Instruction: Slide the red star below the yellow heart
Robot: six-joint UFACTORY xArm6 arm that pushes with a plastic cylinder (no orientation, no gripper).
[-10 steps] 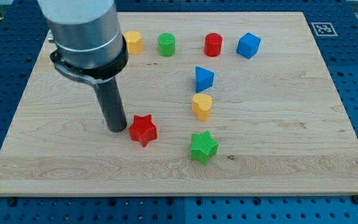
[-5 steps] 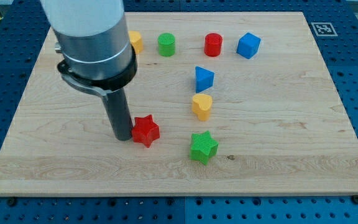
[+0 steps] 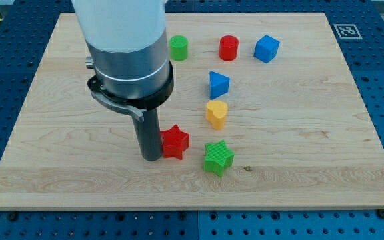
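In the camera view, our rod stands on the board [image 3: 352, 133] with my tip [image 3: 151, 159] touching the left side of the red star [image 3: 175, 143]; we carry no gripper, only this rod, so nothing is clasped or held. The red star lies just right of the tip, lower-left of the yellow heart [image 3: 216, 114] and close to the upper-left of the green star [image 3: 218, 158], with a slim gap between the two stars. The yellow heart sits right above the green star, and the blue block [image 3: 219, 84], a wedge-like shape, sits just above the heart. Along the view's top we see a green cylinder [image 3: 178, 48], a red cylinder [image 3: 229, 48] and a blue cube [image 3: 267, 49] in a row, well apart from the stars. Our arm's wide grey body covers the board's upper-left part, so we cannot tell what lies behind it. A black-and-white marker [image 3: 345, 31] sits at the board's top-right corner.
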